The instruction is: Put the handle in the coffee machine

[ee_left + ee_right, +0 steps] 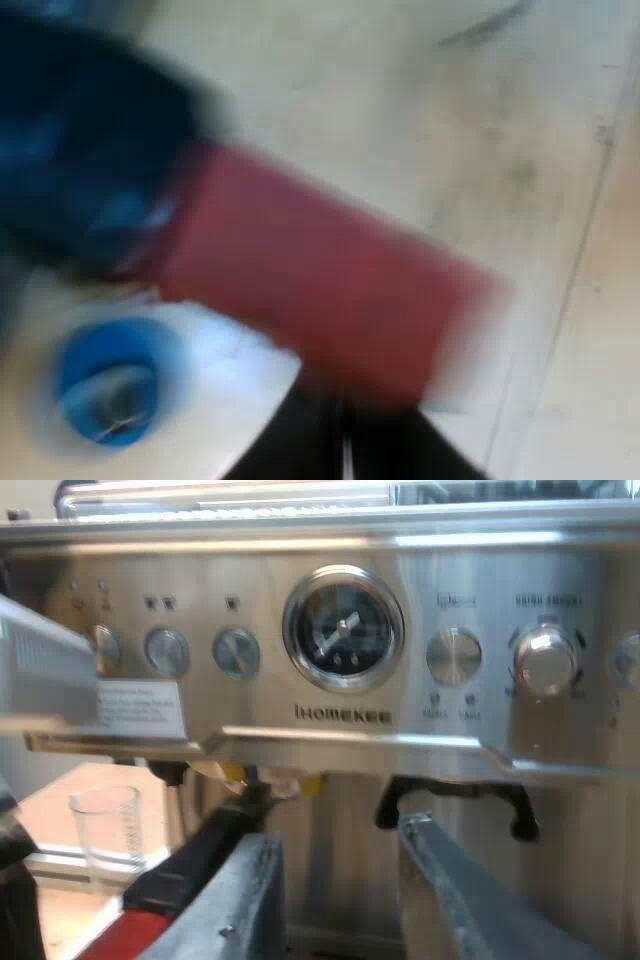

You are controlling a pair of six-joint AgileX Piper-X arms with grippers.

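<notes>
The holder's handle is very near in the left wrist view, its red end (pixel 330 300) running out of a dark part (pixel 90 150). My left gripper (pixel 345 430) is right at that red end. In the right wrist view the dark handle (pixel 205 855) slopes down from under the espresso machine's front (pixel 345 630) to its red end (pixel 115 935). I cannot tell if the holder is locked in. My right gripper (pixel 340 835) faces the machine's front panel, open, with nothing between its fingers.
A blue tamper (pixel 108 375) stands on the tabletop below the handle. A measuring glass (pixel 105 825) stands beside the machine, beyond the handle. A black spout (pixel 455 800) hangs under the front panel, just past my right gripper.
</notes>
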